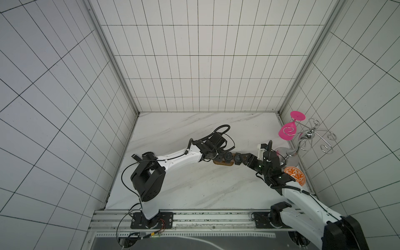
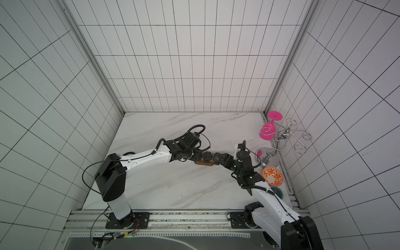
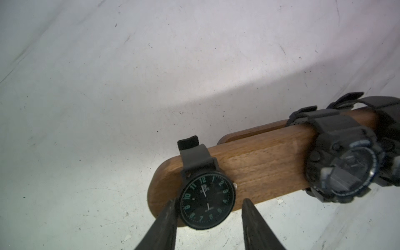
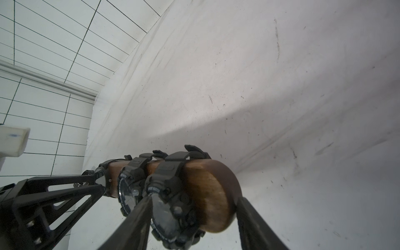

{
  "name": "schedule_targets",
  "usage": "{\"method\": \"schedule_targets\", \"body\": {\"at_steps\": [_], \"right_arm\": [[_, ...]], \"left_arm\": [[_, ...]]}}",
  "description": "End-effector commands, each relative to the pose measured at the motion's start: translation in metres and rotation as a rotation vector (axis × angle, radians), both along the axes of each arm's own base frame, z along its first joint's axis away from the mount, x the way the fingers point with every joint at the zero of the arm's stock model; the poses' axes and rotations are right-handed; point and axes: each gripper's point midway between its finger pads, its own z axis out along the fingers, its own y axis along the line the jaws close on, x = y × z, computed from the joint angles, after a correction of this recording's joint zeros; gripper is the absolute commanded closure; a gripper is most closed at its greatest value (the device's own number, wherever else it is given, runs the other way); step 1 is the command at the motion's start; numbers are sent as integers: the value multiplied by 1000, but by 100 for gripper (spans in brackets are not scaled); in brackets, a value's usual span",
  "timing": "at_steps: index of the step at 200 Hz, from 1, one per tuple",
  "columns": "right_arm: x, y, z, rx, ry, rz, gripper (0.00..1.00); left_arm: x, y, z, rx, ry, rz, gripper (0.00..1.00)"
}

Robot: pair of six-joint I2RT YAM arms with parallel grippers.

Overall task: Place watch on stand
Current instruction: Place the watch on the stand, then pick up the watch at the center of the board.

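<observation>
The stand (image 1: 223, 164) (image 3: 259, 168), a brown wooden bar, lies mid-table with three watches strapped round it. A slim black watch (image 3: 207, 201) with green numerals sits at its left end. My left gripper (image 3: 209, 200) (image 1: 220, 156) stands open astride it: one finger (image 3: 168, 220) touches the case, the other stands clear. Two chunky black watches (image 1: 228, 156) (image 1: 237, 157) fill the right part. My right gripper (image 4: 194, 199) (image 1: 243, 159) is open around the outermost chunky watch (image 4: 171, 207) and the bar's rounded end (image 4: 212, 194).
At the right wall stand a silver wire glass rack (image 1: 311, 138) with a pink glass (image 1: 287, 132) hanging from it, and an orange-patterned bowl (image 1: 295, 175) beside my right arm. A dark round dish (image 2: 277, 191) lies just in front of the bowl.
</observation>
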Motion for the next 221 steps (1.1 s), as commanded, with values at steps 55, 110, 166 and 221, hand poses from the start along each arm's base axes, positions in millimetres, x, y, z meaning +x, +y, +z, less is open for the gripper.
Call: {"method": "schedule_targets", "body": {"at_steps": [55,110,166,221], "right_arm": [[-23,-7,-14,123,46,-92,20],[-30,6,-17,151,51,-69,25],[-31,10,-21,143,62,-69,29],[-26,-2,-17,49,32,-94,28]], "left_arm": [[5,-15,3,56,-38,-4,71],[7,-13,10,57,-66,8,70],[4,-17,8,31,-55,-14,65],[1,-22,9,3,-43,-34,64]]}}
